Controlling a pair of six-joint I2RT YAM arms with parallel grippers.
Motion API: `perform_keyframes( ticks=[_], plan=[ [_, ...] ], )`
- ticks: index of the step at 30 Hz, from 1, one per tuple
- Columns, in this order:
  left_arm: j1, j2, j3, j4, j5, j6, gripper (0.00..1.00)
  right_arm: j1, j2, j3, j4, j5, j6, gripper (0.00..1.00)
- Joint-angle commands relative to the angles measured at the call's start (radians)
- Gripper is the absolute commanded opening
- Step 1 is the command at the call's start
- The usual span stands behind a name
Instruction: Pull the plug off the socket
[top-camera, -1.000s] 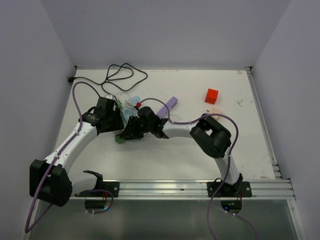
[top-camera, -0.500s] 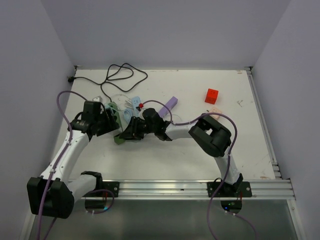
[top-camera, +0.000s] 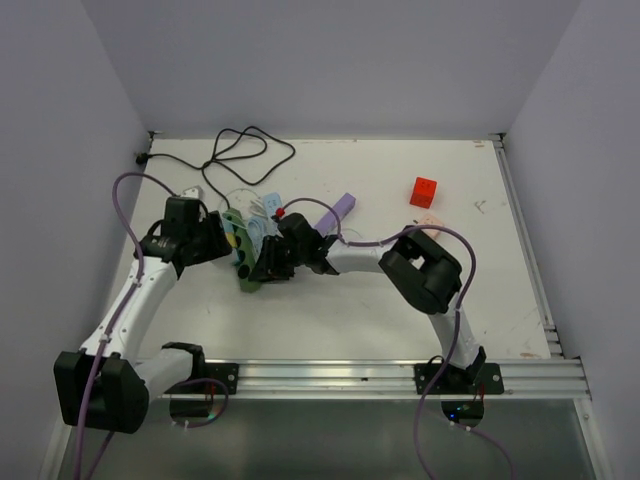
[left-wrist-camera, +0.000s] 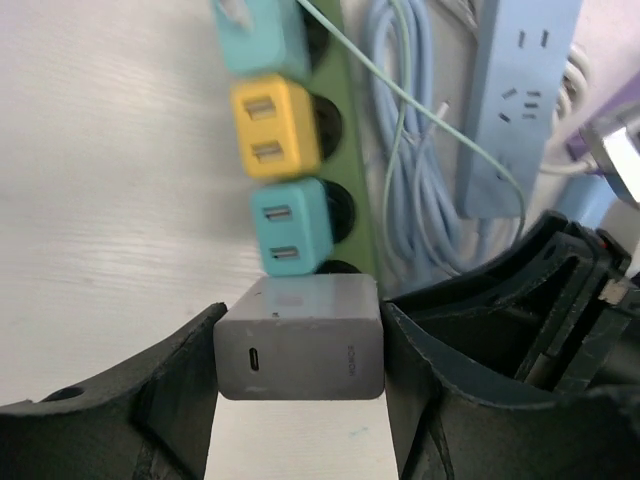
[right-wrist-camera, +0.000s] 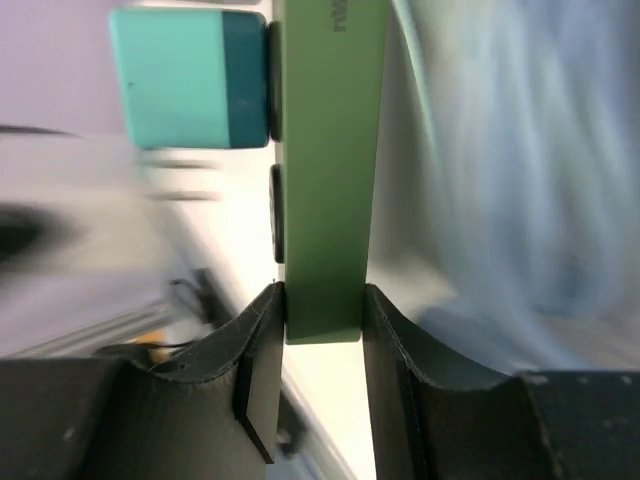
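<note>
The left gripper pinches the grey plug between both fingers, pulled clear of the green power strip (a teal plug and a yellow plug sit further along); the right gripper clamps the strip's end

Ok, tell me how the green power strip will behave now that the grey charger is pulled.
The green power strip looks like rigid plastic, so it probably won't flex in the right gripper. Its smooth sides may slip in that narrow end grip. Being slim and apparently light, it could still shift now that the grey charger is out.
</note>
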Motion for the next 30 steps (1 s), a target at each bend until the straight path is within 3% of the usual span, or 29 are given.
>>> perform_keyframes(
  ticks=[1,4,9,13,14,18,24,30],
  plan=[
    [-0.051,-0.011,0.097,0.111,-0.254,0.097,0.00,-0.029,0.029,-0.012,-0.334,0.118,-0.098,0.23],
    [-0.145,0.007,0.114,0.093,-0.372,0.083,0.00,-0.028,0.036,-0.002,-0.342,0.114,-0.091,0.23],
    [-0.173,0.001,0.122,0.093,-0.374,0.077,0.00,-0.028,0.046,-0.022,-0.283,0.071,-0.065,0.27],
    [-0.173,-0.014,0.136,0.093,-0.333,0.068,0.00,-0.028,0.024,-0.041,-0.152,0.022,-0.055,0.51],
    [-0.173,-0.020,0.142,0.091,-0.334,0.068,0.00,-0.029,0.013,-0.038,-0.150,0.025,-0.065,0.63],
    [-0.171,-0.024,0.194,0.062,-0.357,0.065,0.00,-0.029,-0.066,-0.025,-0.176,0.058,-0.099,0.78],
    [-0.171,-0.017,0.254,0.053,-0.319,0.075,0.00,-0.028,-0.166,-0.025,-0.291,0.092,-0.142,0.82],
    [-0.171,0.012,0.254,0.104,-0.228,0.072,0.00,-0.028,-0.330,-0.119,-0.300,0.092,-0.196,0.83]
  ],
)
